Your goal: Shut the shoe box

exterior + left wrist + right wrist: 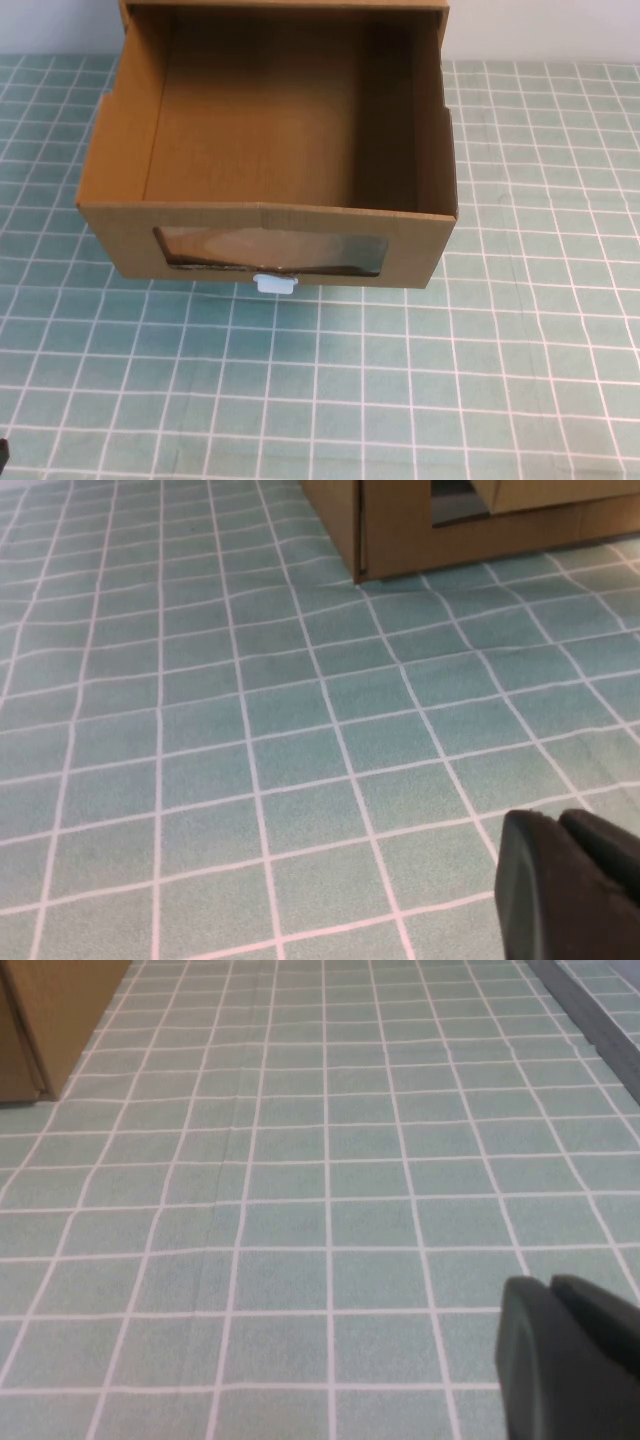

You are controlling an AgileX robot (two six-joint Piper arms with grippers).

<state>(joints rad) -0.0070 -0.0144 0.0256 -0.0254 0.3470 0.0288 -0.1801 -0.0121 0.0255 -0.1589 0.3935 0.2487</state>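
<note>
A: Where's the shoe box (pixel 270 150) rn?

B: Far middle of the green grid mat (pixel 520 380), drawer pulled out toward you. You're looking straight down into it, nothing inside. Clear window (pixel 270 250) on the front, white pull tab (pixel 276 284) just below it, up above the mat.

A: And your grippers?

B: Left gripper (pixel 572 890) sits low over the mat on the near left, well apart from the box. From its wrist cam you see the box's front corner far off. Fingers look pressed together, only a thin seam btwn them.

A: Right one?

B: Right gripper (pixel 570 1365) low over the mat on the near right, also well apart from the box; only the box's side edge shows at the far corner of that cam. Fingers together too, nothing held.
</note>
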